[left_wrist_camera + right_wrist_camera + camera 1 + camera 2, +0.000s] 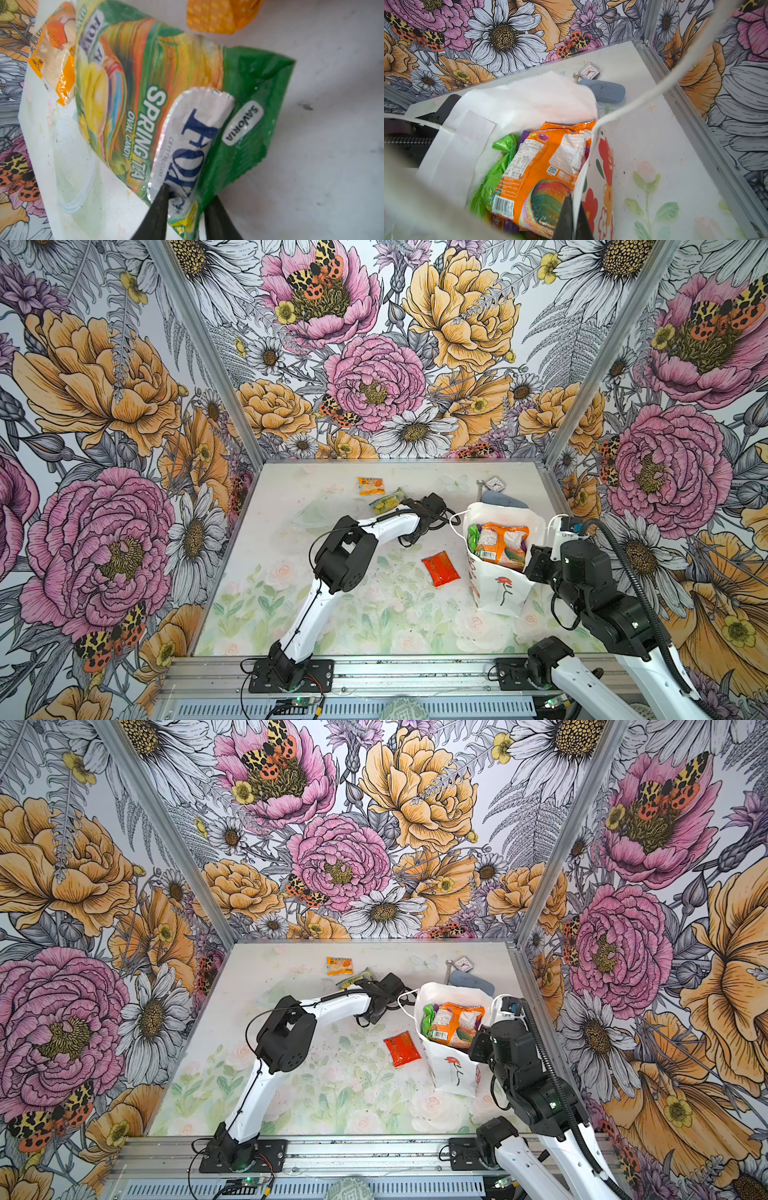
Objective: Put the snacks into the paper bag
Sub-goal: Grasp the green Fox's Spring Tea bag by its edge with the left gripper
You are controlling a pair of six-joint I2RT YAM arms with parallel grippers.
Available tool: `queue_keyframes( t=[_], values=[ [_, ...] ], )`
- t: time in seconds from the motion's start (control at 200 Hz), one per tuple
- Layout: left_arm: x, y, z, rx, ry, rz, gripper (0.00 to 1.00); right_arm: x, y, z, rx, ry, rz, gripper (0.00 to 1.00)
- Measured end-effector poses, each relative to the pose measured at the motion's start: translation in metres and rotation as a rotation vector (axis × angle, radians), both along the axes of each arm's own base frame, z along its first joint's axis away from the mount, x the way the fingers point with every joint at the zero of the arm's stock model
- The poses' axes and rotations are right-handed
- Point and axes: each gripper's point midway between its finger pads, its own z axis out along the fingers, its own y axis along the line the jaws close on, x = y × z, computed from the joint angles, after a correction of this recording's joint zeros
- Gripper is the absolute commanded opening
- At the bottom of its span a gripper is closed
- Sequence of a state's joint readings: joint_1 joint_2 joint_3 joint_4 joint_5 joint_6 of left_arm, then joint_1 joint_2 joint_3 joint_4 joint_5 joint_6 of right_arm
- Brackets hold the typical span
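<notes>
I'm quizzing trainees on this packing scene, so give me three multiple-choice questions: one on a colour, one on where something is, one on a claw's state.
1. What colour is the large plastic packet lying uppermost in the tall white paper bag?
A. Blue. B. Black. C. Orange.
2. Where is the shiny green FOX'S plastic packet?
A. Inside that bag. B. Between the left claw's fingers. C. Draped over an arm's elbow.
3. What is the right claw doing?
A. Shut on the bag's rim. B. Wide open in the air. C. Gripping a spoon.

Answers:
C, orange shows in both top views.
B, the left wrist view shows black fingers on either side of it.
A, the right wrist view shows its fingers pinched on the paper edge.
</notes>
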State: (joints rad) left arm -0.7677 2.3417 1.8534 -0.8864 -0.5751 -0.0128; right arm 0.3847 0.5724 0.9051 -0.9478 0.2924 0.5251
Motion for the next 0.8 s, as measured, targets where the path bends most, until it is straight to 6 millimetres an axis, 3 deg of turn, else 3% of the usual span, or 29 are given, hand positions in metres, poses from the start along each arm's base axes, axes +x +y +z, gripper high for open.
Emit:
queue_keyframes(
  t=[0.165, 0.495, 0.801],
  values=[
    [-0.002, -0.001, -0.004, -0.018, 0.005, 0.018, 0.00, 0.000, 0.000, 0.000, 0.000, 0.000, 0.000, 0.00],
    [-0.002, 0.000, -0.002, -0.082, -0.040, 0.071, 0.00, 0.001, 0.000, 0.000, -0.004, 0.003, 0.001, 0.00],
    [-0.022, 0.019, 0.007, -0.144, -0.076, 0.137, 0.00, 0.003, 0.001, -0.001, -0.006, 0.009, 0.001, 0.00]
  ],
)
